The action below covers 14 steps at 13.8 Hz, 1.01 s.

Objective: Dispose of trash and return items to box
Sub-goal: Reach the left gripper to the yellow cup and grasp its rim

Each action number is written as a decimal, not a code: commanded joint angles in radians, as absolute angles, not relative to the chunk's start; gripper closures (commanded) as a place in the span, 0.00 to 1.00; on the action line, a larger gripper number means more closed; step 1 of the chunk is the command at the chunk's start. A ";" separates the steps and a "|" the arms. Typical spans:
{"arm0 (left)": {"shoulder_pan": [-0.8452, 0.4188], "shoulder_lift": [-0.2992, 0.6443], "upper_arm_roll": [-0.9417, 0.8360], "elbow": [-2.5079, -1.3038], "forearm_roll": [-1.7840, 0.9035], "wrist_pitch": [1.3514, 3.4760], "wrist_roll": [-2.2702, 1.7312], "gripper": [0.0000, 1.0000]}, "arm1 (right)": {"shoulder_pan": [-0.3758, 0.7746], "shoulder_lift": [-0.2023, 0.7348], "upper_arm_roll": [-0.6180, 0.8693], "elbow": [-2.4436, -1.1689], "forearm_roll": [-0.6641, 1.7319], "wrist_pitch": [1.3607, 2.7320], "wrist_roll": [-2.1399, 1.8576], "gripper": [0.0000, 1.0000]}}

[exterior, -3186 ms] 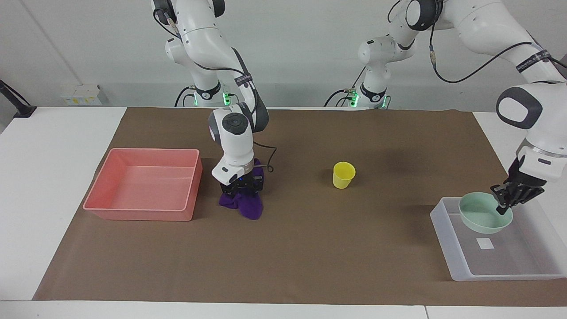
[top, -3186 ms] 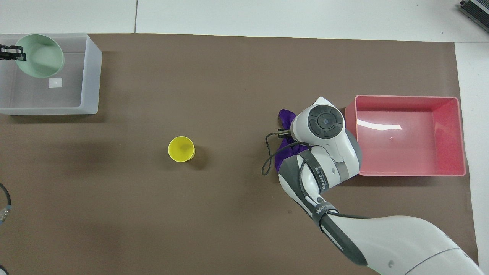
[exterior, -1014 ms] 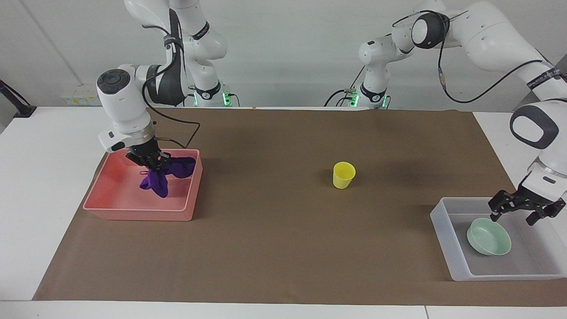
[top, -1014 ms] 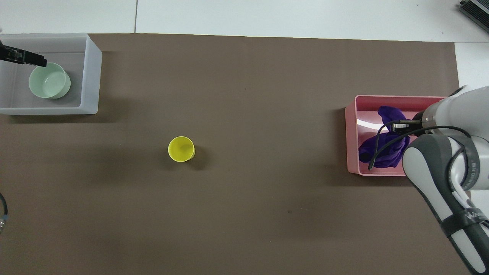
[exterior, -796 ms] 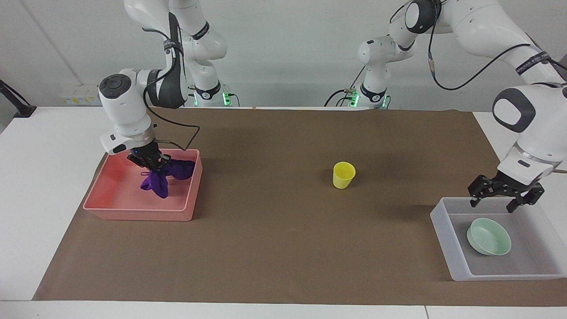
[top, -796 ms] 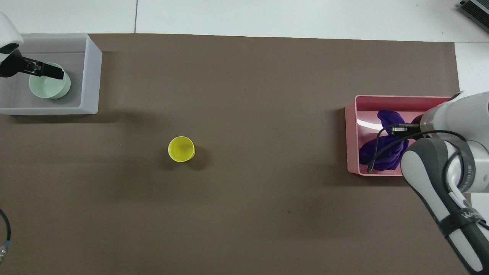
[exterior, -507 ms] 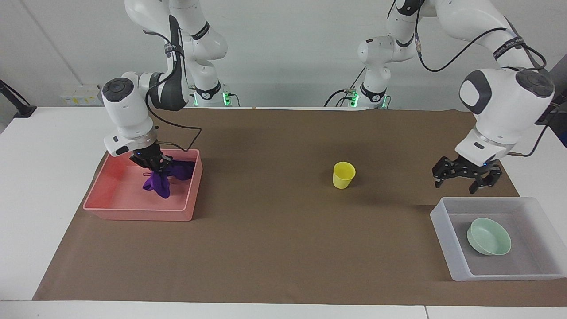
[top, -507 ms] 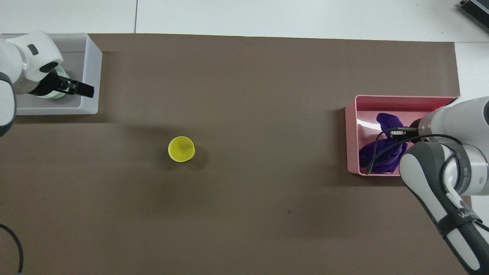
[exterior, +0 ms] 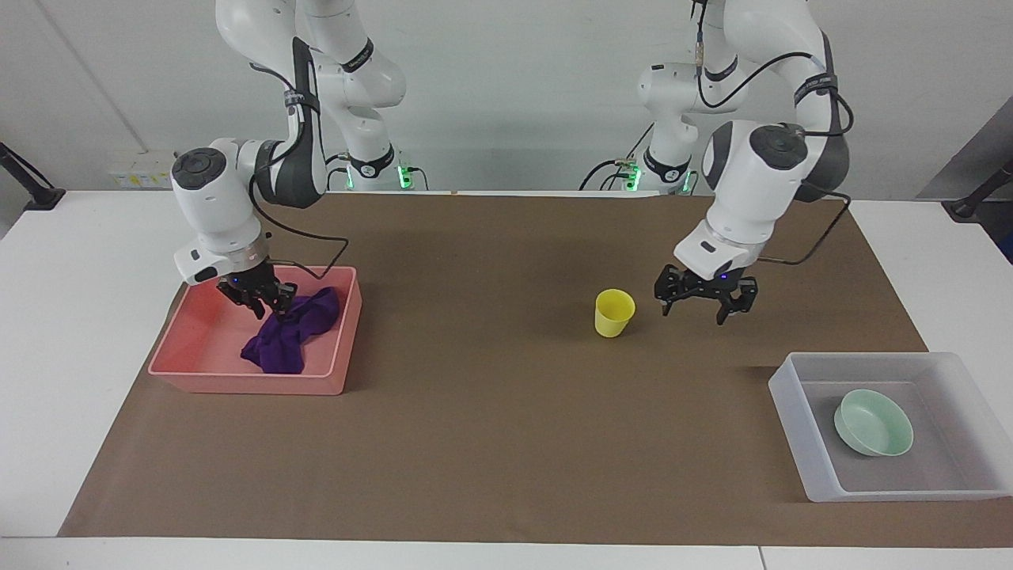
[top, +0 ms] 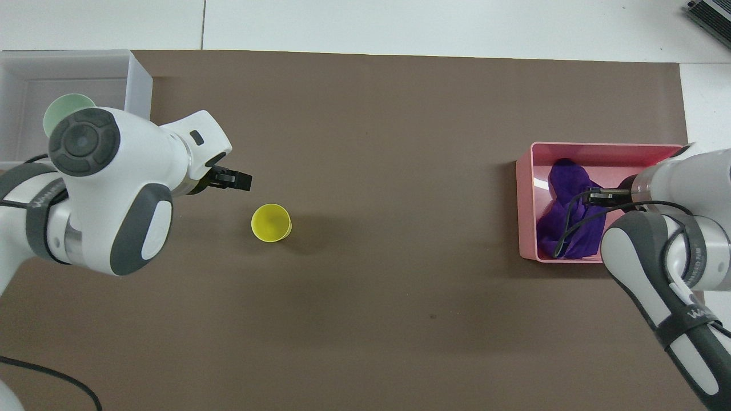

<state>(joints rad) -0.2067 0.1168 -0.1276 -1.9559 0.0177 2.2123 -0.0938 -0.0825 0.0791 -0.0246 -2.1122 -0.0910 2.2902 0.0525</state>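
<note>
The purple cloth [exterior: 286, 334] lies crumpled in the pink tray [exterior: 198, 372]; it also shows in the overhead view [top: 565, 214]. My right gripper [exterior: 259, 304] is open just above the cloth's upper end, over the tray. The yellow cup [exterior: 614, 312] stands upright mid-mat, also in the overhead view [top: 270, 222]. My left gripper [exterior: 696, 309] is open and empty, in the air beside the cup toward the left arm's end. The mint-green bowl [exterior: 873, 423] sits in the translucent box [exterior: 791, 416]. In the overhead view my left arm covers most of the bowl [top: 64, 107].
The brown mat [exterior: 491, 427] covers the table between the pink tray and the box. The pink tray [top: 599, 151] stands at the right arm's end, the box [top: 137, 74] at the left arm's end and farther from the robots.
The right gripper has opened and the cloth has dropped crumpled into the pink tray. The left gripper has moved from over the box to beside the yellow cup, leaving the bowl in the box.
</note>
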 commanded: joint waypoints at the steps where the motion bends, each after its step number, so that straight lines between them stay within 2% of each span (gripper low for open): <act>1: -0.250 0.074 -0.110 -2.069 0.034 2.302 -0.135 0.00 | -0.055 0.051 -0.015 -2.027 -0.064 2.179 0.058 0.00; 6: -0.281 0.022 -0.110 -2.238 0.034 2.434 -0.141 0.00 | -0.014 -0.024 -0.005 -1.924 -0.029 2.020 0.103 0.00; 7: -0.284 0.021 -0.110 -2.255 0.034 2.451 -0.144 0.11 | -0.014 -0.038 -0.005 -1.895 -0.011 1.975 0.106 0.00; 8: -0.287 0.026 -0.110 -2.256 0.034 2.460 -0.159 0.31 | -0.017 -0.052 -0.006 -1.857 -0.009 1.913 0.106 0.00; 9: -0.293 0.034 -0.110 -2.261 0.034 2.468 -0.169 0.44 | -0.026 -0.069 -0.008 -1.812 -0.008 1.834 0.101 0.00; 10: -0.298 0.037 -0.110 -2.273 0.034 2.470 -0.172 0.66 | -0.028 -0.089 -0.012 -1.772 -0.002 1.760 0.101 0.00; 11: -0.298 0.040 -0.110 -2.278 0.032 2.483 -0.175 0.93 | -0.029 -0.103 -0.018 -1.732 0.023 1.690 0.103 0.00; 12: -0.298 0.044 -0.110 -2.278 0.032 2.497 -0.182 1.00 | -0.031 -0.109 -0.029 -1.718 0.032 1.648 0.103 0.00; 14: -0.298 0.051 -0.112 -2.272 0.028 2.490 -0.184 1.00 | -0.029 -0.138 -0.032 -1.773 0.032 1.658 0.106 0.00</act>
<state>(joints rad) -0.2784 0.0630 -0.1277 -2.2491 0.0177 2.4633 -0.1603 -0.0199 -0.1277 -0.0330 -1.7389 0.0150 1.6617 0.0938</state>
